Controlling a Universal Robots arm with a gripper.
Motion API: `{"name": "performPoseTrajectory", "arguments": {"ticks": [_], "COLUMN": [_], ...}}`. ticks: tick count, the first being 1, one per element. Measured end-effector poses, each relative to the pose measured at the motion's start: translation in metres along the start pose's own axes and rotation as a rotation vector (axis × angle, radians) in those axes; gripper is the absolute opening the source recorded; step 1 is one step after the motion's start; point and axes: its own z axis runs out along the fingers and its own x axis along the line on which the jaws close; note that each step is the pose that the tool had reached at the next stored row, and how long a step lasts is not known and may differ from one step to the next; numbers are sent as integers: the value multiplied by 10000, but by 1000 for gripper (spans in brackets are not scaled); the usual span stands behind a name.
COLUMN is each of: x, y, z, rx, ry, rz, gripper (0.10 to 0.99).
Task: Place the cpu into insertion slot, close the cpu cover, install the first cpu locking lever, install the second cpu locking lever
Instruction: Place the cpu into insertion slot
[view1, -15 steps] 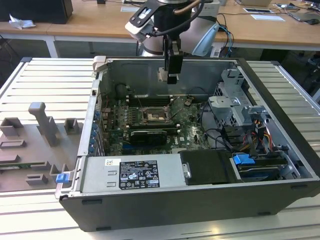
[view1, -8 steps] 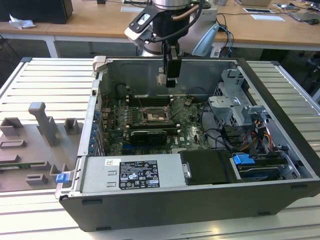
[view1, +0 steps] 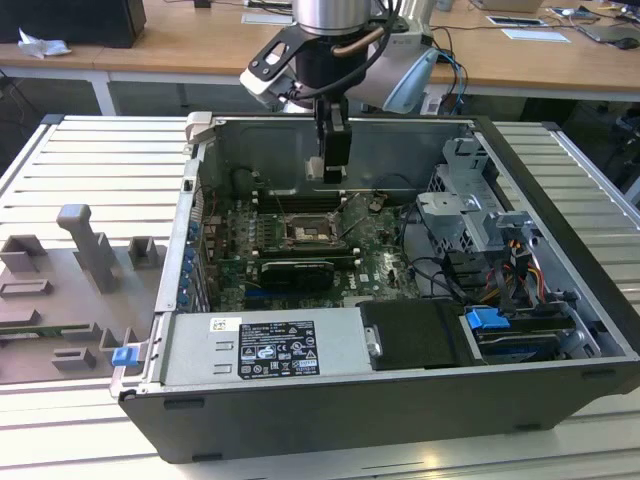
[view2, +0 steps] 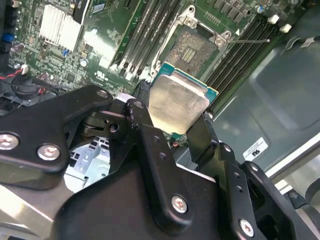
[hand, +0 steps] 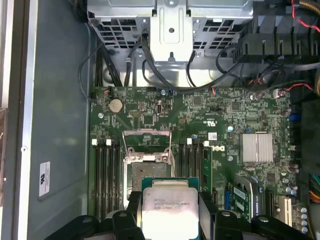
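Observation:
My gripper (view1: 334, 178) hangs inside the open computer case, above the green circuit board, and is shut on the cpu. The cpu (view2: 177, 102) (hand: 167, 210) is a flat square chip with a pale silvery face, and the black fingers (view2: 142, 102) clamp it on two opposite edges. It is held in the air, apart from the board. The insertion slot (hand: 145, 172) (view2: 192, 47) (view1: 303, 230) lies bare just beyond the chip's far edge, its dark contact field showing. The cpu cover (hand: 147, 133) stands swung open at the slot's far side.
Long black memory slots (hand: 107, 172) flank the slot on both sides. A finned heatsink (hand: 256, 147) sits on the board. A metal drive cage (view1: 470, 200) with cables fills the case's right in the exterior view. The power supply (view1: 265, 345) lies in front, and grey fixture blocks (view1: 85, 250) sit outside.

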Motion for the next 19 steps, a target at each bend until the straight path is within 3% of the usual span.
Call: {"name": "performPoseTrajectory", "arguments": {"ticks": [6,9,13,19], "x": [0,-1,-1,-2], "y": [-93,-140,-164,-169], "z": [54,147,229,271], "rx": [-1,1,2,59], "ry": [4,25,27,26], "rz": [-48,-335,-361,-360], "gripper": [541,541,541,541]}}
